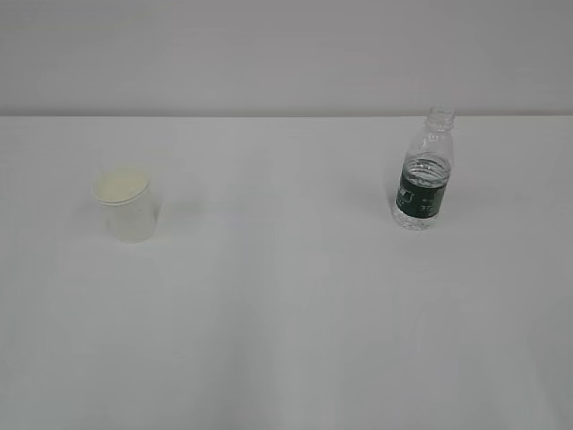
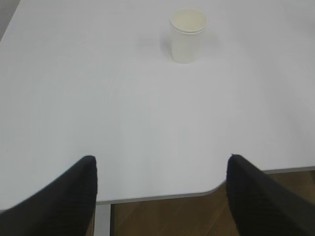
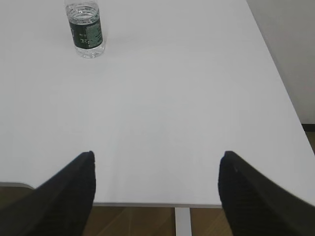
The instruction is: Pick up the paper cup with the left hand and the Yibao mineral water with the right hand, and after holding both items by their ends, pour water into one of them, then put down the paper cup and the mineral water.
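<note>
Left fingers: the left gripper [image 2: 160, 169] shows two dark fingers [image 2: 74, 196] spread wide at the bottom of its wrist view, with nothing between them.
Right fingers: the right gripper [image 3: 156, 164] has its dark fingers [image 3: 66, 194] spread just as wide, also holding nothing.
Cup position: the paper cup [image 1: 124, 204] stands on the left part of the white table [image 1: 286, 313], well apart from the bottle; in the left wrist view it sits far ahead of the fingertips, slightly right of centre.
Cup axis: upright, long axis vertical, open mouth up with the rolled rim on top and the narrower base on the table; the inside looks pale cream.
Bottle position: the Yibao mineral water [image 1: 423, 172] stands on the right part of the table, nearer the far edge; in the right wrist view it is at the upper left, far ahead of the fingertips.
Bottle axis: upright, long axis vertical, open uncapped neck pointing up, base on the table.
Bottle contents: clear water reaches about the top of the label.
Label: a dark green band around the lower body with small pale print, too small to read.
Arm pose: neither arm appears in the exterior view; both wrist cameras look down at a slant across the table from above its near edge, with brown floor showing below.
</note>
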### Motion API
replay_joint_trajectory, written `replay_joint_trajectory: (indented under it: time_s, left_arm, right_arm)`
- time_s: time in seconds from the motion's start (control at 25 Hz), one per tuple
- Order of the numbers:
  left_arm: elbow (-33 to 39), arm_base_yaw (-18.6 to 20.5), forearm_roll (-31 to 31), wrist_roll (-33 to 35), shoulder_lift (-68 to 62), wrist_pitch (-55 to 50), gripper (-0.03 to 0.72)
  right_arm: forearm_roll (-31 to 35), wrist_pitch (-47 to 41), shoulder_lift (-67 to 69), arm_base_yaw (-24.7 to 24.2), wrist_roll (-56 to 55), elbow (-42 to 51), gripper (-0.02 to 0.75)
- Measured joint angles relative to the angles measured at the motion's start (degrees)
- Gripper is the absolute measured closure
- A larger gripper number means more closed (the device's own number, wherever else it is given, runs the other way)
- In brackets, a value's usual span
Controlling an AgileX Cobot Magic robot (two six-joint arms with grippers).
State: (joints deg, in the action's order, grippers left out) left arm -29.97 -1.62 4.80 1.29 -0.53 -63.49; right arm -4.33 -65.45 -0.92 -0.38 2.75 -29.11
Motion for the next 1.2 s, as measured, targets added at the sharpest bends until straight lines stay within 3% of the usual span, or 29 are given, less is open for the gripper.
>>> replay_joint_trajectory:
  time_s: [0.88, 1.2]
  left_arm:
    - [0.0, 0.0, 0.0, 0.0, 0.0, 0.0, 0.106]
    - [0.0, 0.0, 0.12, 0.0, -1.24, 0.0, 0.106]
  right_arm:
    - [0.0, 0.0, 0.0, 0.0, 0.06, 0.0, 0.149]
    - [3.65, 6.45, 0.0, 0.0, 0.06, -1.19, 0.149]
